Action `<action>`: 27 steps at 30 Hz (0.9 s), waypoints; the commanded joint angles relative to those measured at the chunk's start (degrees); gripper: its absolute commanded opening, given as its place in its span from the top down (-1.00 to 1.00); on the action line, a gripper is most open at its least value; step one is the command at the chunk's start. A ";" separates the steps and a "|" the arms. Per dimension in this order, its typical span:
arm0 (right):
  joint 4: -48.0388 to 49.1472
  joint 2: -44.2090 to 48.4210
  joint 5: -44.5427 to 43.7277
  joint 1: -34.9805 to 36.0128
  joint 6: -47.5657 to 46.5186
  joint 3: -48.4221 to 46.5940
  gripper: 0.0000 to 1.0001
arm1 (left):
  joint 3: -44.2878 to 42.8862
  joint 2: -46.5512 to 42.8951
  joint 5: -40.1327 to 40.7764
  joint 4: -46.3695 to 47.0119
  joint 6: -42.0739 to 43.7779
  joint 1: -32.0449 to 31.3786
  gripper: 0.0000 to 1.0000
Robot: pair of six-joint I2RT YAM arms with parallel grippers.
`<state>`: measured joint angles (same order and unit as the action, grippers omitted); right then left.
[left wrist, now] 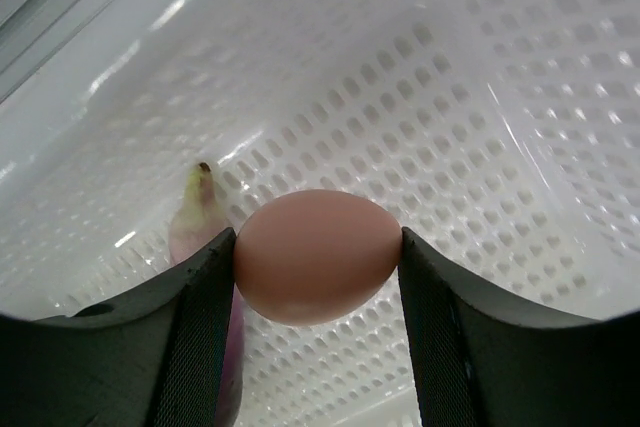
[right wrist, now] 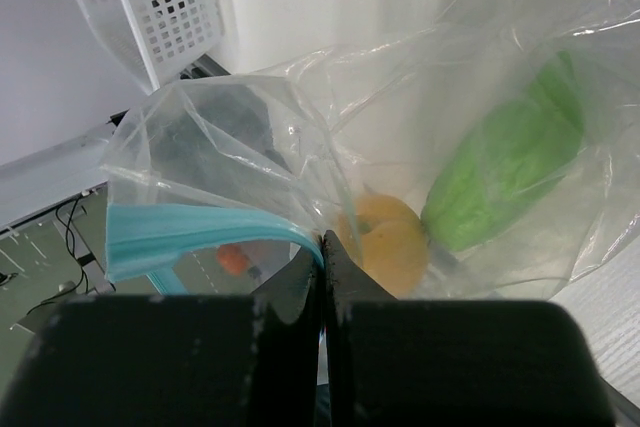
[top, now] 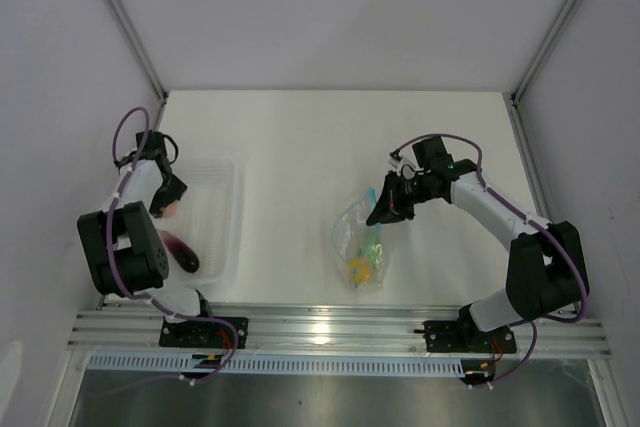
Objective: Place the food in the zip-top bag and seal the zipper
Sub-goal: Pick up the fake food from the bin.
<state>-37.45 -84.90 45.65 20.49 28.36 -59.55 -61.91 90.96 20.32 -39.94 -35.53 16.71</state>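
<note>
My left gripper (left wrist: 318, 259) is shut on the pink round piece (left wrist: 318, 255) and holds it inside the white perforated basket (top: 215, 222); it shows in the top view (top: 168, 209) too. The purple elongated piece (top: 181, 251) lies in the basket, also seen behind the fingers in the left wrist view (left wrist: 196, 217). My right gripper (right wrist: 323, 247) is shut on the light blue zipper (right wrist: 190, 229) of the clear zip-top bag (top: 362, 239), holding its mouth edge up. Inside the bag lie the green oblong piece (right wrist: 510, 157) and the yellow piece (right wrist: 385, 242).
The basket stands at the table's left by the left arm's base. The bag lies mid-table, near the front rail (top: 330, 325). White walls enclose the table on three sides.
</note>
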 commanded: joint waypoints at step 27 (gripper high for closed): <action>-6.84 2.73 -11.81 4.03 -4.72 -9.35 1.00 | -4.09 -26.88 -26.02 -0.75 -7.10 -34.52 0.99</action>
<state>-43.07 -84.18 36.34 23.68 24.49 -64.71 -62.48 66.26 0.36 -43.99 -40.12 -13.15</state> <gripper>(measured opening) 0.002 0.627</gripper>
